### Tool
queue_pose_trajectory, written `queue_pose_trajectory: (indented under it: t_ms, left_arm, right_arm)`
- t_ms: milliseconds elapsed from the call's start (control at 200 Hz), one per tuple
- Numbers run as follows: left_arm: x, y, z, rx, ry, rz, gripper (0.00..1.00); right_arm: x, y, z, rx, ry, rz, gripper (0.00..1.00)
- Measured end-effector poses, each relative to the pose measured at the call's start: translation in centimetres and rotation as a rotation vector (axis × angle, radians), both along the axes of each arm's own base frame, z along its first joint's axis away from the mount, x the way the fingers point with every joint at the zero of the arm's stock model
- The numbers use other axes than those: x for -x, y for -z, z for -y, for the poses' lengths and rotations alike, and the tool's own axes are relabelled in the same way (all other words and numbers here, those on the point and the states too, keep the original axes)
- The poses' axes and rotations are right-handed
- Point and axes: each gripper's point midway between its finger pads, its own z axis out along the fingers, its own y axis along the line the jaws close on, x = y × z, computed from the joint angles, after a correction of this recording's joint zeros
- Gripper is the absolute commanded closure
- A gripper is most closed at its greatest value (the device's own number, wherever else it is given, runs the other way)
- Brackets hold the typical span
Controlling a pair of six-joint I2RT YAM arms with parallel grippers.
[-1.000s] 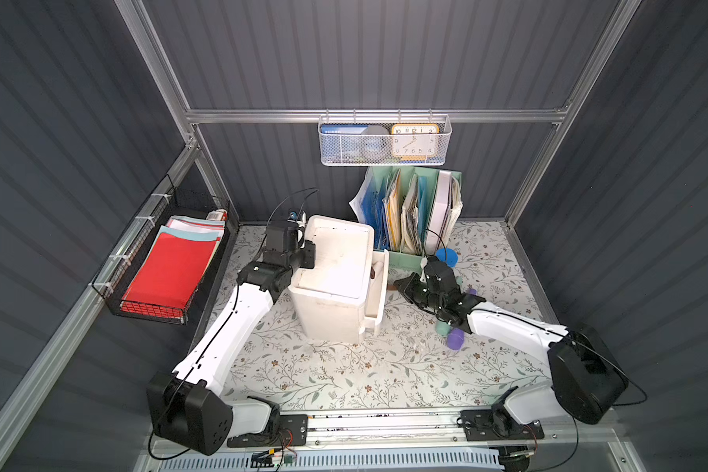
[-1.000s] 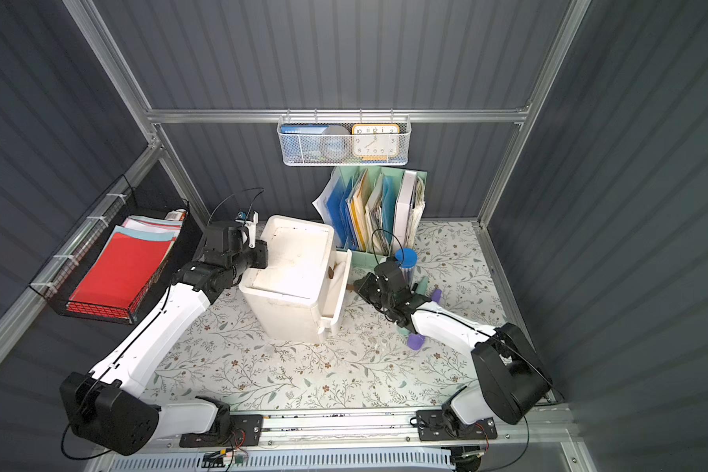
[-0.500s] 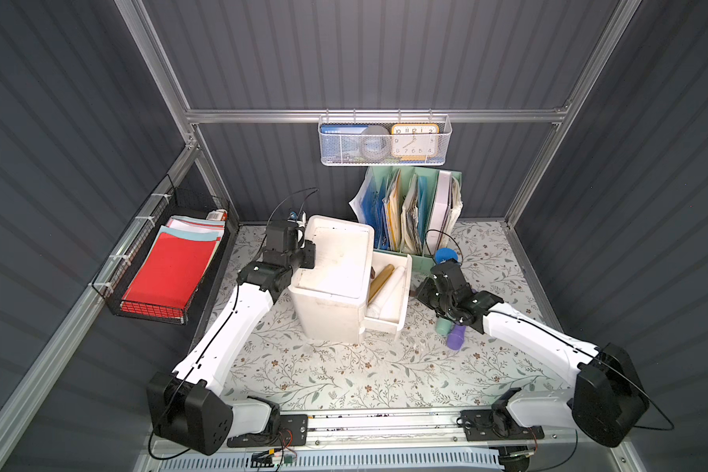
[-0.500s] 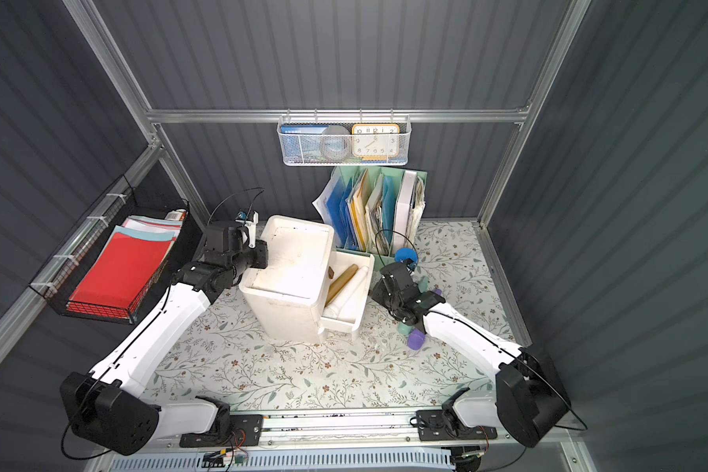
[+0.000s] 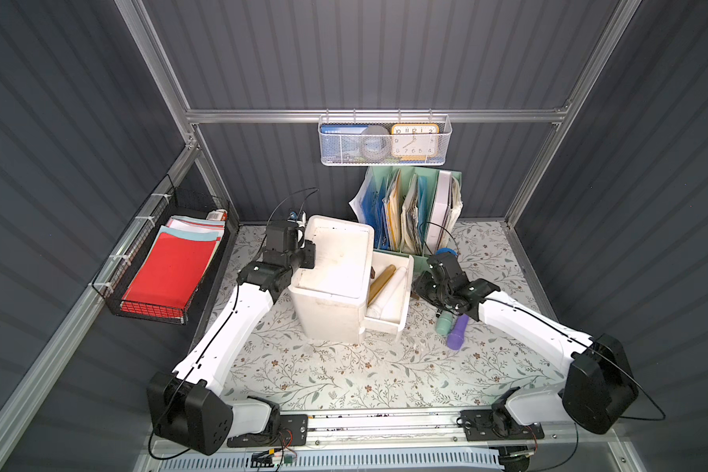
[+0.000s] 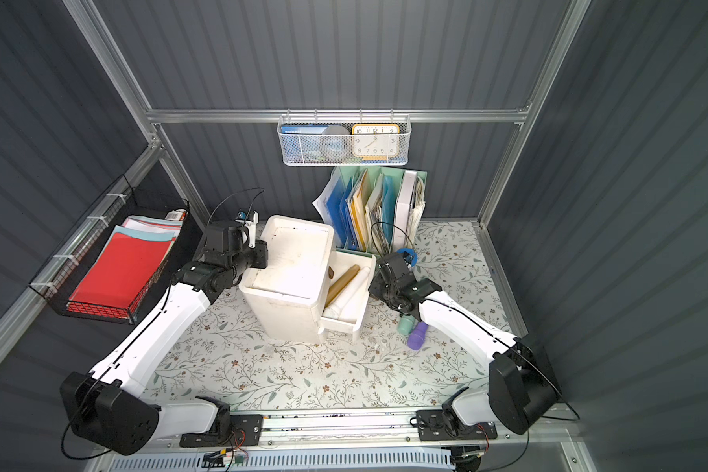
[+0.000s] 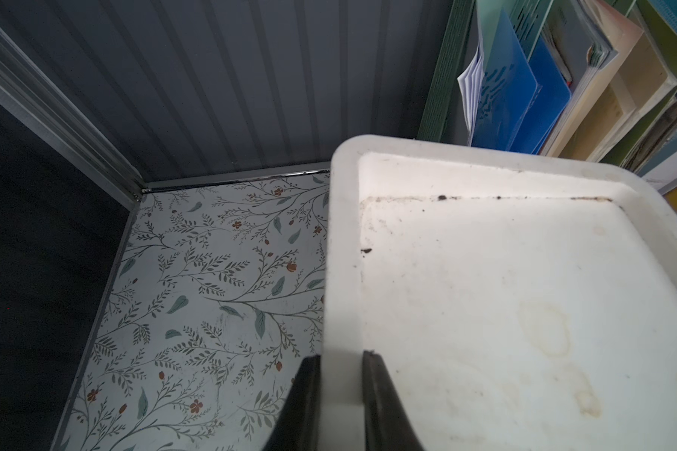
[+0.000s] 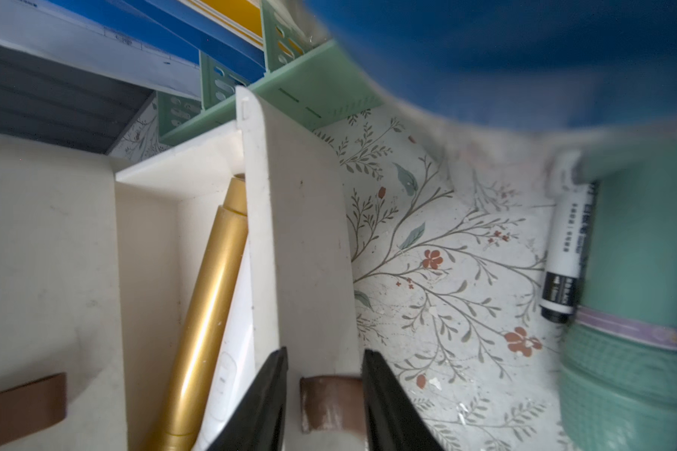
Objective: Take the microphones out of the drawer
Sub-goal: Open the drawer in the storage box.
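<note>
A: You have one white cabinet on the table, and one drawer of it stands open toward your right arm. Two things lie in that drawer, side by side: the gold microphone and a white stick.

B: You only see the microphone's gold shaft, because its far end is hidden under the cabinet top. Out on the table by your right arm you have four more things: one blue-lidded jar, one teal microphone, one purple stick just beside it, and one marker lying along the teal one.

A: You also get two brown tabs in the right wrist view: the handle on the drawer front and a second handle on the cabinet face.

B: Your right gripper sits at the drawer's handle with its jaws partly apart, one on each side of it. One finger looks to touch the tab. The other stands just clear, so you grip nothing there.

A: Your left gripper is clamped tight on the raised rim of the cabinet top, one finger outside it and one inside.
</note>
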Motion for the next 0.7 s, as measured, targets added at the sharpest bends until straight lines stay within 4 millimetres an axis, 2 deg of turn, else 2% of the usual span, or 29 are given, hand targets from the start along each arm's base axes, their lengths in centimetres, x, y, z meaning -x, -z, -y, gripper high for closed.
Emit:
queue_pose_trajectory:
  t_ms: [280,450,555,700]
  left_arm:
    - [0.0,0.0,0.0,0.0,0.0,-0.001,1.0]
    - [0.0,0.1,0.0,0.0,0.0,-0.001,1.0]
    - [0.0,0.1,0.0,-0.001,0.0,-0.001,1.0]
    - [0.0,0.1,0.0,-0.001,0.0,-0.001,1.0]
  right_arm:
    - [0.0,-3.3,-0.9,-0.042,-0.005,0.015,0.56]
    - [-0.1,-5.4,-3.4,-0.064,-0.04,0.008,0.56]
    - [-0.2,-5.2,-5.6,-0.055,-0.077,-0.02,0.56]
    - [0.3,-3.1,-8.2,-0.03,-0.108,-0.086,0.56]
